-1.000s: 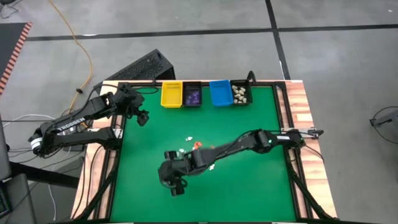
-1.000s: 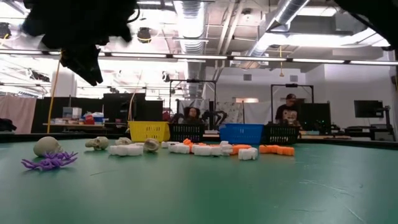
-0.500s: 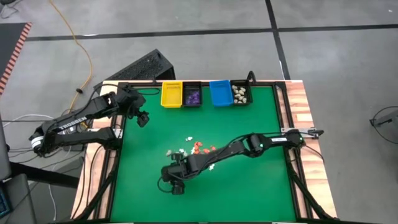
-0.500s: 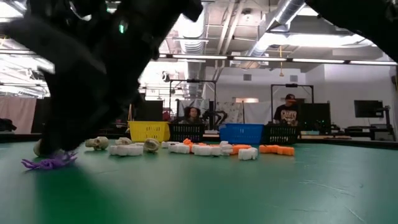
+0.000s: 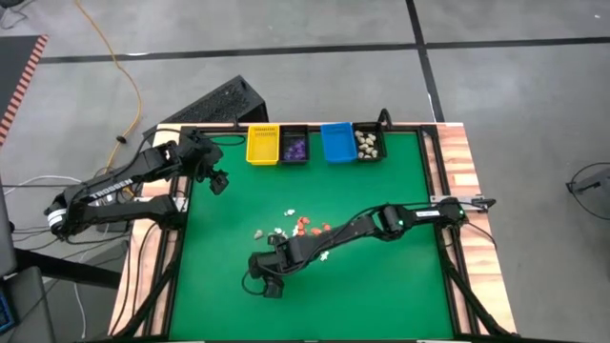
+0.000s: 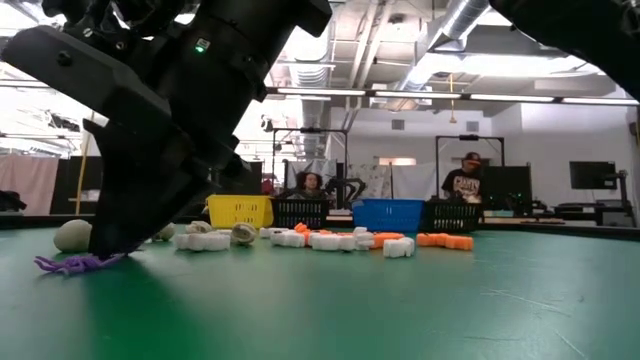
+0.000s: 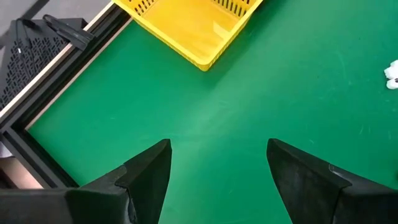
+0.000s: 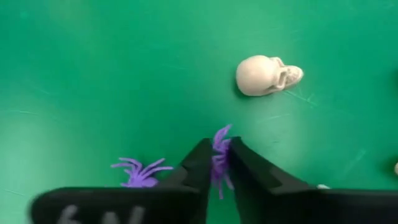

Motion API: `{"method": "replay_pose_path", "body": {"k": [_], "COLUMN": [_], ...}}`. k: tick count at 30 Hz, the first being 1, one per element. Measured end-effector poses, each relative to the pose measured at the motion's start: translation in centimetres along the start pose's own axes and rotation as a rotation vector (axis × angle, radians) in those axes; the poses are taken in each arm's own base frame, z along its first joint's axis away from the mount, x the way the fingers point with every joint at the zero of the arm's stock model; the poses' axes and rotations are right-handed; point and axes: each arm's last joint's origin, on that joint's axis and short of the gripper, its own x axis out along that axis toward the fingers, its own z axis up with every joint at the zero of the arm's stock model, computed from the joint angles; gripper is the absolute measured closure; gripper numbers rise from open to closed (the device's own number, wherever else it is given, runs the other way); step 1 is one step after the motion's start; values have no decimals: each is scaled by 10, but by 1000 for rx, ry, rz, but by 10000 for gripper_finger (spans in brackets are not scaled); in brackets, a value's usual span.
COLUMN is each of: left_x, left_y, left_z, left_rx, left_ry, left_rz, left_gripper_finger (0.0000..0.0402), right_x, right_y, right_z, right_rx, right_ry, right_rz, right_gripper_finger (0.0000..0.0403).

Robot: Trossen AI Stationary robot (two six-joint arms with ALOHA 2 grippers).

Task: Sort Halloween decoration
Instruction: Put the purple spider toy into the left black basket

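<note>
Right gripper (image 8: pixel 219 163), lowered to the green table (image 5: pixel 381 286) well on the near side of the yellow bin (image 5: pixel 263 145); its two dark fingers (image 8: pixel 198 163) stand narrow, pinched on a purple spider (image 8: pixel 219 149), whose legs show above and between the fingertips; the spider's body lies at the mat surface. In the low view the same gripper (image 6: pixel 110 240) fills the frame's upper part, its tip meeting the purple spider (image 6: pixel 75 264) on the table.

A second purple spider (image 8: pixel 138 173) lies just beside the right gripper, partly hidden by it; a cream skull (image 8: pixel 267 75) lies near, apart from both spiders and untouched.

The remaining Halloween decoration (image 5: pixel 300 225), white, cream and orange-red pieces, lies scattered in a loose band between the right gripper and the yellow bin; in the low view it forms a row (image 6: pixel 330 239) across mid-table.

Beside the yellow bin stand, in order, a black bin (image 5: pixel 294 146) holding purple pieces, a blue bin (image 5: pixel 338 142), and a second black bin (image 5: pixel 369 143) holding cream pieces.

Left gripper (image 5: pixel 217 180), held just beside the yellow bin (image 7: pixel 189 28) towards the table's corner; its fingers (image 7: pixel 149 174) stand wide apart, with bare mat between them.
</note>
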Motion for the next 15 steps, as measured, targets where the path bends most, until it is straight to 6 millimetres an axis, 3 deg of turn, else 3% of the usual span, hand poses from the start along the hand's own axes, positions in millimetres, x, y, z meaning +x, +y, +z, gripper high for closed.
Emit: {"method": "replay_pose_path", "body": {"k": [4,11,15], "left_x": [0,0,0], "left_y": [0,0,0], "left_z": [0,0,0], "left_rx": [0,0,0], "left_ry": [0,-1,-2], "left_rz": [0,1,1], "left_gripper_finger": [145,145,145], "right_x": [0,-12,-40], "right_y": [1,-3,-28], "right_z": [0,4,15], "right_rx": [19,40,52], "right_ry": [1,10,38], "right_rz": [0,-6,-30], "right_gripper_finger": [371,371,371]}}
